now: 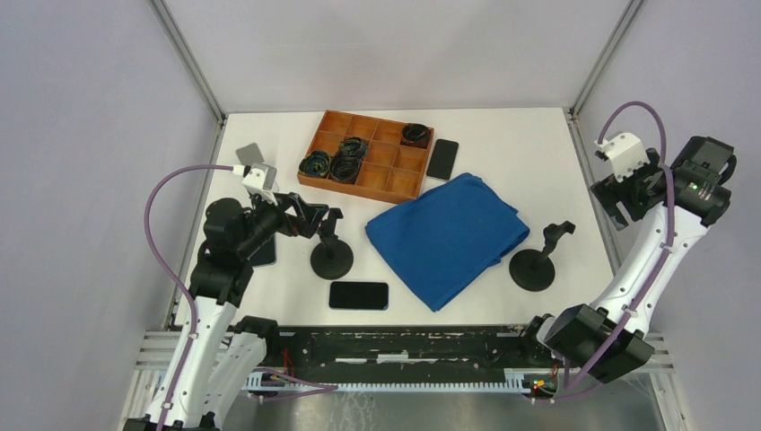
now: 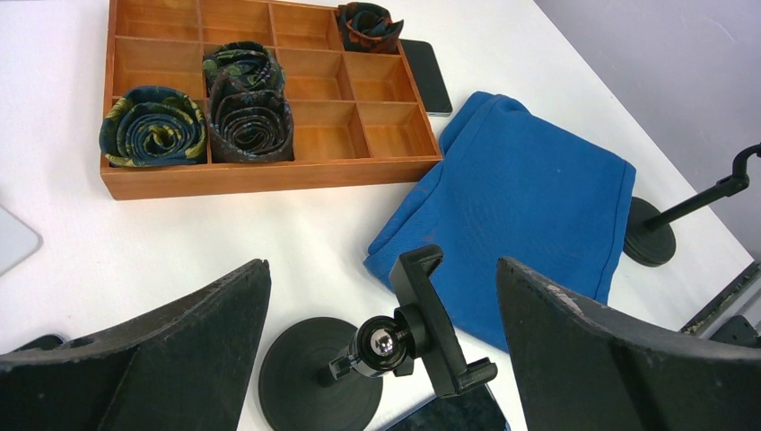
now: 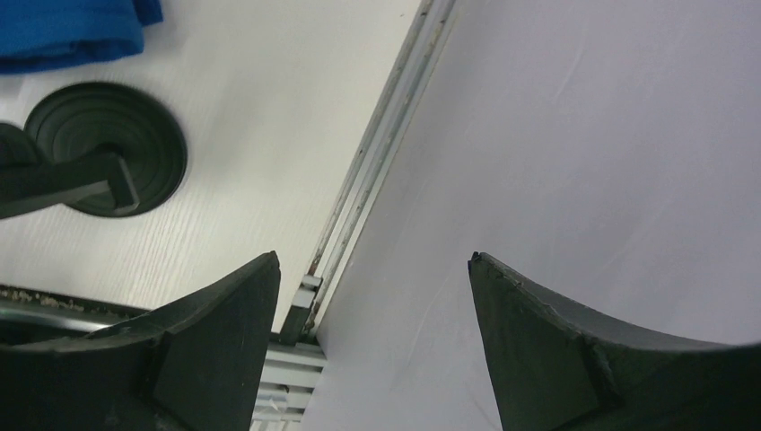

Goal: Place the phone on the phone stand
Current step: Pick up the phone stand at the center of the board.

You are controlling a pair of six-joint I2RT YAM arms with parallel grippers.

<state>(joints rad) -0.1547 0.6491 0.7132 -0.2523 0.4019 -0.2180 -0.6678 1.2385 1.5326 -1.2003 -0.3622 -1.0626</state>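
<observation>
Top view: I'm seeing the phone [image 1: 359,294] lying flat at 5 o'clock of the phone stand [image 1: 332,258], so nothing is placed yet. Left wrist: the left gripper [image 2: 381,267] is hovering over the stand, spread wide and empty. Right wrist: the right gripper [image 3: 372,260] is moving, spread and empty, off the table [image 3: 251,135] edge. Pick and place are both pending.

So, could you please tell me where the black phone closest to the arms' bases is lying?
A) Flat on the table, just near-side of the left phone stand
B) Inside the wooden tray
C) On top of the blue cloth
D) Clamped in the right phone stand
A: the phone lies flat on the table just in front of the left phone stand, clear of the blue cloth, and the right phone stand holds nothing.
</observation>
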